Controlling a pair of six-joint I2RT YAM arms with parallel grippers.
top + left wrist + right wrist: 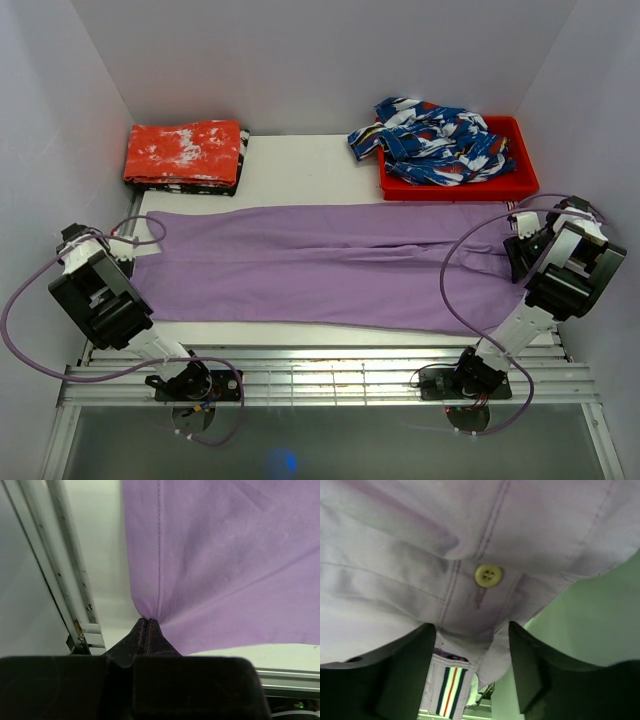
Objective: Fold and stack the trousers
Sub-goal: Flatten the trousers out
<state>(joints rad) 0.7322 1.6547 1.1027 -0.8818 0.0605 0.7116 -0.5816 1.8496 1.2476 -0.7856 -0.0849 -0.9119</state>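
Observation:
The lilac trousers (320, 262) lie flat across the table, legs to the left and waist to the right. My left gripper (128, 256) is shut on the leg-hem corner; in the left wrist view its closed tips (148, 623) pinch the cloth (225, 555) at a seam. My right gripper (520, 250) is at the waist end. In the right wrist view it (472, 652) is open, its fingers (407, 672) standing either side of the waistband, which hangs between them with a yellow button (488, 575) and striped trim (449, 690).
A folded red-orange cloth with white blotches (185, 153) lies on a dark stack at the back left. A red tray (523, 183) at the back right holds a blue-white-red patterned garment (435, 140). Metal rails (320, 372) run along the near edge. White walls close in on both sides.

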